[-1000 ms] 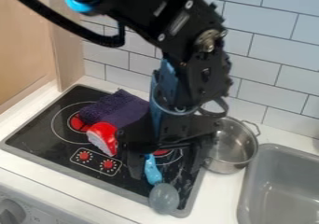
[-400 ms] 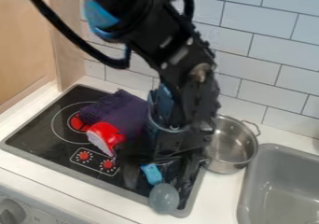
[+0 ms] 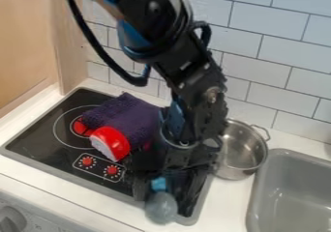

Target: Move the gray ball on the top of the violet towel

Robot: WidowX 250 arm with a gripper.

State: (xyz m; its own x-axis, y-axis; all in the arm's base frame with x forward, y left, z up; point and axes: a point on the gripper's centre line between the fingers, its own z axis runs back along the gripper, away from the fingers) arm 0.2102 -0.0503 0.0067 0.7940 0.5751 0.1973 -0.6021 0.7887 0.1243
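Hangs with claw (image 3: 161, 204) spread, nothing clamped, above gray ball (image 3: 161, 211) near stovetop's (image 3: 38, 133) front edge, between violet towel (image 3: 137, 119) and pot (image 3: 240, 153).

"Specify the illumination."
"Bright, diffuse. The tiled wall (image 3: 278, 71) at 2 o'clock is evenly lit. Source position: cannot be determined."
"Specify glare."
"Soft highlights on the metal pot (image 3: 239, 154), 4 o'clock; pale sheen inside the sink (image 3: 284, 187), between 4 and 5 o'clock."
"Shading?"
"Deep on the black arm (image 3: 197, 86); surface detail is partly lost."
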